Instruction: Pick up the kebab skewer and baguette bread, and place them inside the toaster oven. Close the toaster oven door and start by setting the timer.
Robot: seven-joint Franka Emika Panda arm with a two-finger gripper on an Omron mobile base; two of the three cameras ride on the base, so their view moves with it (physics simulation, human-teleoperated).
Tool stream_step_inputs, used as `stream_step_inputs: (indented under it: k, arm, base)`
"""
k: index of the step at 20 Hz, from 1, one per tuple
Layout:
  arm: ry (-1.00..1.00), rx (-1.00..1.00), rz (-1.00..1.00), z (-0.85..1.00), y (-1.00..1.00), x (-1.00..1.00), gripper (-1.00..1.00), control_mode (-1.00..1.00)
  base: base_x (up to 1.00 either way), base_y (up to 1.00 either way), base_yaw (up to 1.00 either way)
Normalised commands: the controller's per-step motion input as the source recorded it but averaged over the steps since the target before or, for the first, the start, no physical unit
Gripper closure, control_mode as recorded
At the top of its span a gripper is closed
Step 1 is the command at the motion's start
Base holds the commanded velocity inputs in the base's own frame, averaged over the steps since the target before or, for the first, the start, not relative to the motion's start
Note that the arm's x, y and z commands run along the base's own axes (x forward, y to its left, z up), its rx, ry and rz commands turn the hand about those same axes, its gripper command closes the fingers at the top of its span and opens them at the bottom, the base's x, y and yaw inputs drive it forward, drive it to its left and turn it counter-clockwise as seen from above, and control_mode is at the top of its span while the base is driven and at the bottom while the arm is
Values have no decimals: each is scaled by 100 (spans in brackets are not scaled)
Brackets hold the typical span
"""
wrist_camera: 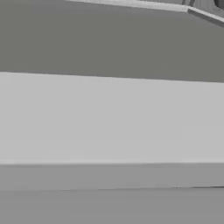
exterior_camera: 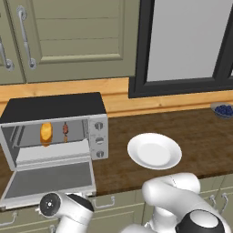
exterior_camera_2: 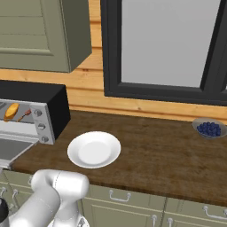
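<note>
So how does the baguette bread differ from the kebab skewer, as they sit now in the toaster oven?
The baguette bread is a thick golden-orange oval; the kebab skewer is thin with dark red-brown chunks. The bread lies further left and looks bigger. Both sit inside the toaster oven, whose door hangs open.

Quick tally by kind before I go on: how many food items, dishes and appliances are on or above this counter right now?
Food items: 3 (baguette bread, kebab skewer, blueberries)
Dishes: 2 (white plate, blueberry bowl)
Appliances: 1 (toaster oven, with its toaster oven door down)
Total: 6
</note>
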Motion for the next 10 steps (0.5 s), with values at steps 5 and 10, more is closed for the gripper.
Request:
stream_step_inputs:
  k: [5,10]
  arm:
    - [-2,0,0,73,-12,87,-100,-100]
    - [0,0,0,62,-22,99,-100,-100]
  base:
    - [0,0,0]
    - [0,0,0]
